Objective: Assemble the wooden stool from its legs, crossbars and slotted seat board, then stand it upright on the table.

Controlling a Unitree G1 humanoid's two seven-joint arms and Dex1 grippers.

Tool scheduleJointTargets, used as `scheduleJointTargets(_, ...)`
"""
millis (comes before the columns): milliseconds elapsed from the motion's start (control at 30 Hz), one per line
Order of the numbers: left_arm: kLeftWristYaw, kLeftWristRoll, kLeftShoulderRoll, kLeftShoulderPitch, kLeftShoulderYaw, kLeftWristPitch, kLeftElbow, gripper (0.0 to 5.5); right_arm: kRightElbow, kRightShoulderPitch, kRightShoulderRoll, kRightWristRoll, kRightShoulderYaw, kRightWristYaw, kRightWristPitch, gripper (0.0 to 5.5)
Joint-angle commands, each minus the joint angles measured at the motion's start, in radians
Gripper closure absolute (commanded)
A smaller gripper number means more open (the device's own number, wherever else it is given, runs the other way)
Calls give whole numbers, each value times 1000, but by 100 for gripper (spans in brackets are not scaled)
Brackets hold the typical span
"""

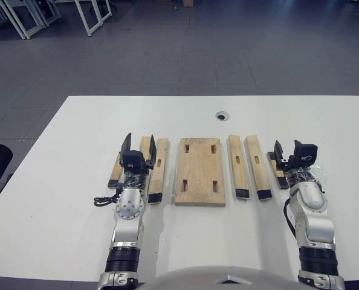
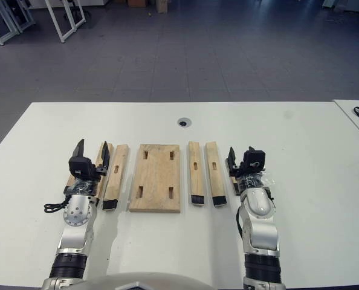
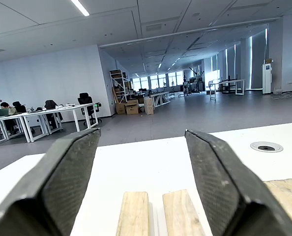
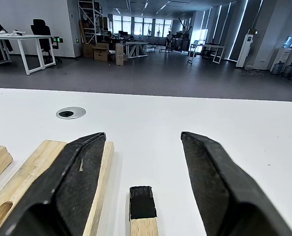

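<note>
Nothing is joined yet and all assembly remains: the seat board point(image 1: 199, 171) lies flat on the table point(image 1: 77, 133) with loose legs point(image 1: 238, 166) at its 9 and 3 o'clock, where the left gripper point(image 1: 140, 142) and right gripper point(image 1: 288, 151) hang wide open and empty.

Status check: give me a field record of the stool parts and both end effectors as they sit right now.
seat board: flat on table, centre, four slots facing up
left long pieces: two, side by side, left of the board
right long pieces: two, side by side, right of the board
left short piece: outermost left
right short piece: outermost right
left end effector: open, above left pieces
right end effector: open, above right short piece
assembly: not started
</note>
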Motion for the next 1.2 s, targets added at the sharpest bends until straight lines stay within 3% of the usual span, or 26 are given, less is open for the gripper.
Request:
scheduleJointTargets(33, 8, 0, 2, 1, -1, 7, -7, 281, -10, -3, -1, 22, -13, 2, 44, 268)
scheduleJointTargets(433, 10, -7, 5, 1, 12, 46, -23, 281, -42, 5, -41, -7, -27, 1, 53, 268)
scheduleJointTargets(767, -37, -17, 30, 26, -7, 249, -110, 281, -107, 208, -100, 28, -40, 106, 136, 268)
scheduleJointTargets(900, -22, -15, 28, 3, -3, 97, -92, 281, -162, 91, -113, -42, -10, 82, -40, 268)
scheduleJointTargets(1033, -23, -17, 24, -16, -6, 40, -62, 281, -188, -19, -92, -32, -14, 55, -24, 268)
scheduleJointTargets(1200, -20, -24, 24, -12, -4, 34, -48, 281, -108, 97, -36, -26, -8, 32, -9, 268)
